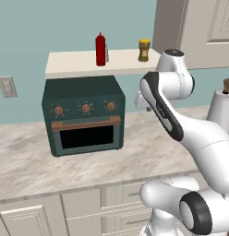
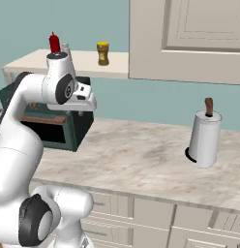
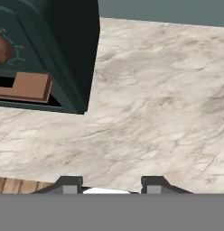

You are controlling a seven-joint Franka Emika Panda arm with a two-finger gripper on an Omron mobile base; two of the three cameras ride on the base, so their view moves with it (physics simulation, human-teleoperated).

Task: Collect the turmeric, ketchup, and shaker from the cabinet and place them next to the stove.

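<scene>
Marble counter (image 1: 88,166) runs under a teal wall with the dark green toaster oven (image 1: 84,115) on it, and the cabinet (image 1: 88,64) shelf above carries the ketchup (image 1: 100,49) and turmeric (image 1: 144,50) well apart, while the shaker (image 2: 66,49) is mostly hidden behind the ketchup, just a grey sliver, and in the right base view the arm's top joint also cuts off the ketchup's lower half. Gripper (image 3: 111,184) points down at bare counter beside the oven's front corner, only the two dark fingertips (image 3: 68,183) visible at the bottom edge, standing wide apart, nothing between them and touching nothing. Paper towel roll (image 2: 205,138) stands off to the right, cut off at the frame edge in the left base view.
</scene>
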